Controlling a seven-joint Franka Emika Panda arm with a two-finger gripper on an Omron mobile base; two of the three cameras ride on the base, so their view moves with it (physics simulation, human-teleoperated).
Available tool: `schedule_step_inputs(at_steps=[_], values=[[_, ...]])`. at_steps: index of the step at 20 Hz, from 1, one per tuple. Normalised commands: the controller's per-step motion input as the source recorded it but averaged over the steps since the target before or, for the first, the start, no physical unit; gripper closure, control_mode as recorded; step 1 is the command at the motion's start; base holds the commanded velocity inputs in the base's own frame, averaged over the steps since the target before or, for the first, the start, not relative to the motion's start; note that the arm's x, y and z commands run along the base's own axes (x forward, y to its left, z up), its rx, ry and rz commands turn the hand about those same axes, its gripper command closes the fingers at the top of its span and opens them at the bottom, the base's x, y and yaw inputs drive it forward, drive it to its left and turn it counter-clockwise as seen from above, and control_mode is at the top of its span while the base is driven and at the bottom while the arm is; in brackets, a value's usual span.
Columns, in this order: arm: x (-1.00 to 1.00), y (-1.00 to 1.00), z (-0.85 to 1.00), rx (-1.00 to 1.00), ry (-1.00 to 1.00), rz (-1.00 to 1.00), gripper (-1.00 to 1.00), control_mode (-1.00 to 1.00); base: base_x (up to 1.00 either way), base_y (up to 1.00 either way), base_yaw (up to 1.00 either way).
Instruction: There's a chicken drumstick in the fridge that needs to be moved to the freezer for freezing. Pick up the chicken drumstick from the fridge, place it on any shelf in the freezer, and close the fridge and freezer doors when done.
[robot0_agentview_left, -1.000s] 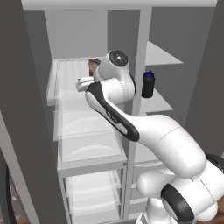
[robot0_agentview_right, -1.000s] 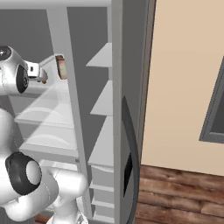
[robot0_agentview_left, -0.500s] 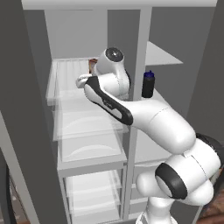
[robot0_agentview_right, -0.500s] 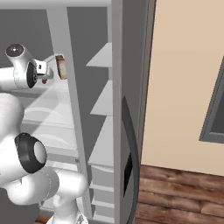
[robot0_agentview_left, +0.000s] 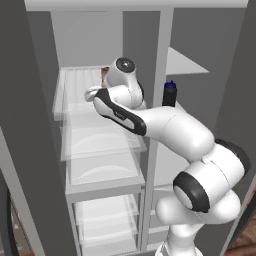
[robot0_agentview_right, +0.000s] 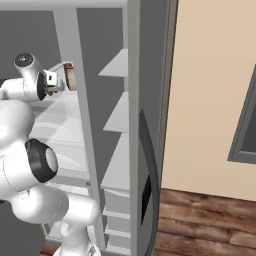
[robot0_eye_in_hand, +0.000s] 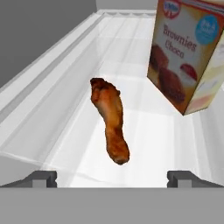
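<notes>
Your end effector (robot0_eye_in_hand: 112, 177) stands wide open with nothing in it, its two tips set well apart, and the chicken drumstick (robot0_eye_in_hand: 110, 124) lies just ahead between their lines, thin end toward you, on a clear shelf (robot0_eye_in_hand: 175, 144) of the fridge (robot0_agentview_left: 95, 150). The risk is a poor bite: close on the tapered end and it could squirt out or roll. To one side the shelf's raised clear edge (robot0_eye_in_hand: 48, 109) leaves some room; on the other the brownie box (robot0_eye_in_hand: 188, 57) stands near, so a wide swing could tip it. Farther off, the freezer (robot0_agentview_right: 120, 125) shelves wait beyond the divider post (robot0_agentview_right: 75, 115), which your arm must clear.
</notes>
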Motion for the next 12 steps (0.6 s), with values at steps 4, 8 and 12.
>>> schedule_step_inputs(at_steps=[4, 8, 12], values=[[0.41, 0.06, -0.13, 0.0, 0.06, 0.0, -1.0, -1.0, 0.0, 0.0, 0.0], [0.35, 0.11, -0.18, 0.0, 0.06, 0.0, -1.0, -1.0, 0.0, 0.0, 0.0], [0.26, 0.2, -0.16, 0.0, 0.0, 0.0, -1.0, -1.0, 0.0, 0.0, 0.0]])
